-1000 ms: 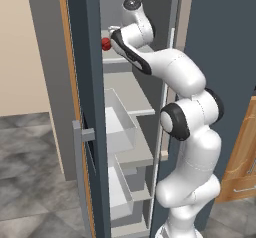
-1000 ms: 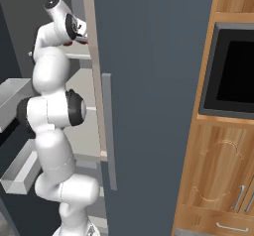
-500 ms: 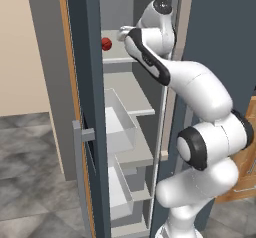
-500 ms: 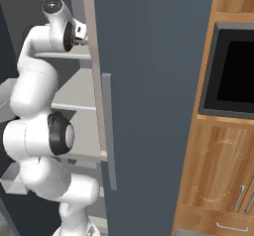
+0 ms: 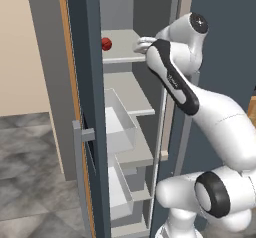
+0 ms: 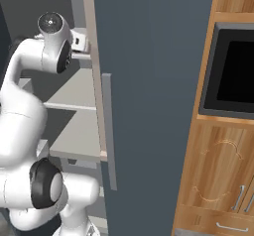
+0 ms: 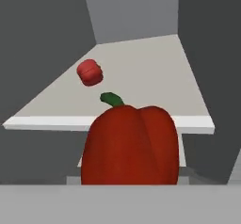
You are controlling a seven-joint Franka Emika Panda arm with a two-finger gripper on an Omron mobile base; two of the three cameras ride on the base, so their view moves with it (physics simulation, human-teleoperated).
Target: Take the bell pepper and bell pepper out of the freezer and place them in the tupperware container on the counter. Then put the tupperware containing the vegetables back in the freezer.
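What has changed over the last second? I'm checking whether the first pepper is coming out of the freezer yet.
The arm has swung its elbow out to the right and drawn the hand back from the upper shelf; the gripper now sits at the shelf's front edge. The held bell pepper shows close before the hand camera, in front of the shelf. The second bell pepper stayed on the shelf; freezer door and drawers are unchanged.

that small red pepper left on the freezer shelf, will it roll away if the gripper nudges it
Probably yes. The bell pepper on the shelf looks squat, rounded and lumpy, so a side push could make it wobble and roll unevenly. The shelf looks flat and smooth with no raised front lip, so it might slide too. It looks stiff enough for a firm pinch, though its glossy skin may slip.
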